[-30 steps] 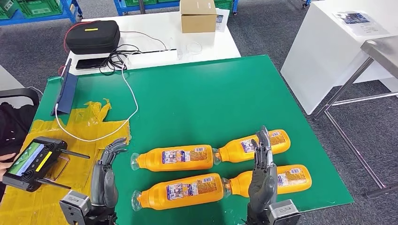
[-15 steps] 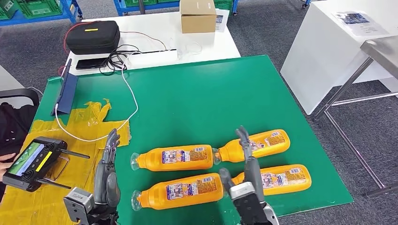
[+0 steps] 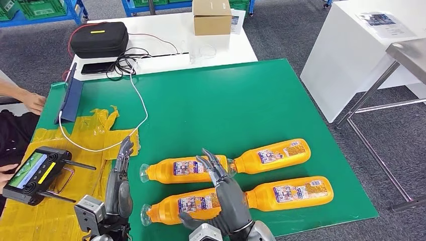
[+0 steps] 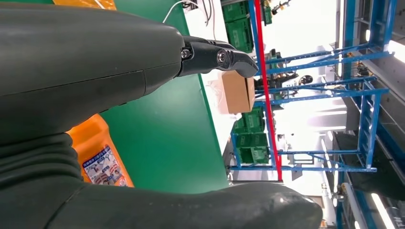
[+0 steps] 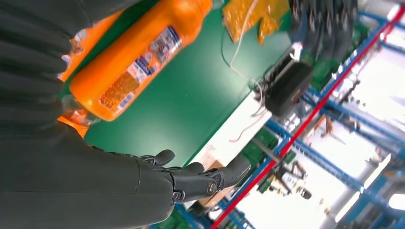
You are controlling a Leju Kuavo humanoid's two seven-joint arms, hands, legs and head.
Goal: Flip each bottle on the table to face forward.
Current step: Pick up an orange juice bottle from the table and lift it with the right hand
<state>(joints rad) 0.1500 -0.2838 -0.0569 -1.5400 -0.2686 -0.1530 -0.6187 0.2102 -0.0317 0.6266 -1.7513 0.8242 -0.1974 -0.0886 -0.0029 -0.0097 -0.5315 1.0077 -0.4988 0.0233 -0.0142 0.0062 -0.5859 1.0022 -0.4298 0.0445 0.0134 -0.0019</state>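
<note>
Right robot hand (image 3: 228,193): released, fingers extended and spread, positioned over the near-left bottle (image 3: 188,205) with its fingertips reaching toward the far-left bottle (image 3: 186,169). No object is grasped; whether the palm touches the bottle beneath it cannot be determined. In the right wrist view the fingers (image 5: 200,179) are extended above the green surface, with an orange bottle (image 5: 138,62) lying beside the palm.

Left robot hand (image 3: 118,188): released, fingers straight and close together, pointing away from the robot. It stands at the left end of the bottle group, just beside the cap ends of the two left bottles, holding nothing.

Bottles: four orange bottles lie on their sides on the green worktop (image 3: 226,100) in two rows of two, near the front edge. The far-right bottle (image 3: 274,154) and near-right bottle (image 3: 291,192) lie apart from both hands. All four show printed labels facing up, caps toward the robot's left.

Surroundings: crumpled yellow sheeting (image 3: 50,175) covers the left front of the worktop. A handheld controller (image 3: 32,173) rests on it, with a person's hand (image 3: 6,169) at its edge. A white cable (image 3: 138,105) runs across to a blue tablet (image 3: 70,98). Another person's hand (image 3: 32,102) is near the tablet. Beyond, a white table (image 3: 221,45) carries a black case (image 3: 99,39) and a cardboard box (image 3: 211,16).
</note>
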